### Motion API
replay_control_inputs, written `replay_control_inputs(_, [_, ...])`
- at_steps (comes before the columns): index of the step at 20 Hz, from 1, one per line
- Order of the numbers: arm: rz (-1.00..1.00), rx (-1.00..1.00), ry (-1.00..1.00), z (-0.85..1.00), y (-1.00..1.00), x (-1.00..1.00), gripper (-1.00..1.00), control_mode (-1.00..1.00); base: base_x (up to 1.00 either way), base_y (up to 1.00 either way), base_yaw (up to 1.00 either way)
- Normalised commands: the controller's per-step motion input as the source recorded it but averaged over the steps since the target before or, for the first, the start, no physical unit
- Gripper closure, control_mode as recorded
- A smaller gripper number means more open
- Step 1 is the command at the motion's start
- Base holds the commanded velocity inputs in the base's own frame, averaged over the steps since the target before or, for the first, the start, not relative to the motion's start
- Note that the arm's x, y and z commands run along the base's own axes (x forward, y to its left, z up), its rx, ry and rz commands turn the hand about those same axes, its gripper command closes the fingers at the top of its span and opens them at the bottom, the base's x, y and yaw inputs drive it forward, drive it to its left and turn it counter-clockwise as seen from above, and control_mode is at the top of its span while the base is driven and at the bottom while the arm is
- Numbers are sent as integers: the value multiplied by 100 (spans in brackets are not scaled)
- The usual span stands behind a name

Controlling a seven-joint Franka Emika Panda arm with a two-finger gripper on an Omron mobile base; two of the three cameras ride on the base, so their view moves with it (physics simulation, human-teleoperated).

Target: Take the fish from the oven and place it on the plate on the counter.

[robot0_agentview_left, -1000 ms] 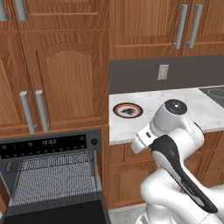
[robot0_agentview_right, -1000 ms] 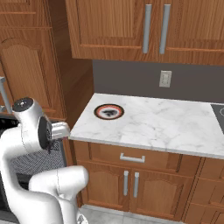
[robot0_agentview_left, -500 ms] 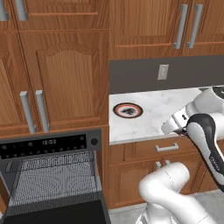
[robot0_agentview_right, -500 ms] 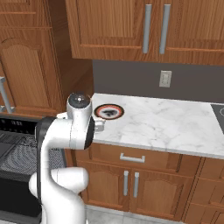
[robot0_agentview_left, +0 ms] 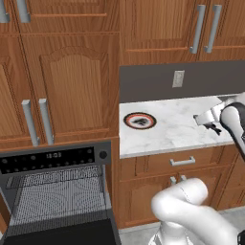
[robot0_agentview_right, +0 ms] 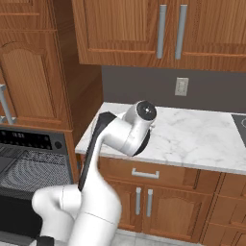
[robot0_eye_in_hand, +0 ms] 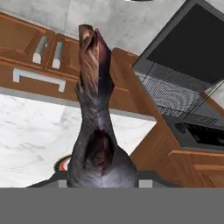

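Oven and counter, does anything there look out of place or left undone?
The oven door hangs open with its wire racks bare. The fish is clamped in the end effector above the counter, off to the right of the plate. Nothing is spilled or damaged.

The oven (robot0_agentview_left: 57, 191) display strip shows pale digits, too blurred to read for certain.

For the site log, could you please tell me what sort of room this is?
A rendered home kitchen, it seems: a black built-in oven with wire racks, a white marble counter and brown wooden cabinets.
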Motion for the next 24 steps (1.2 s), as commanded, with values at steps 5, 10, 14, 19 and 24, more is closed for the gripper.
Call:
replay_control_inputs(5, [0, 0, 0, 23, -42, 100, 100, -100, 0, 0, 0])
replay_control_inputs(10, [0, 0, 5, 2, -11, 100, 100, -100, 0, 0, 0])
replay_control_inputs(14, [0, 0, 10, -27, 1, 99, 100, -100, 0, 0, 0])
replay_control_inputs(19, [1, -1, 10, -72, 18, 71, 100, -100, 0, 0, 0])
replay_control_inputs(24, [4, -1, 7, -64, 27, 67, 100, -100, 0, 0, 0])
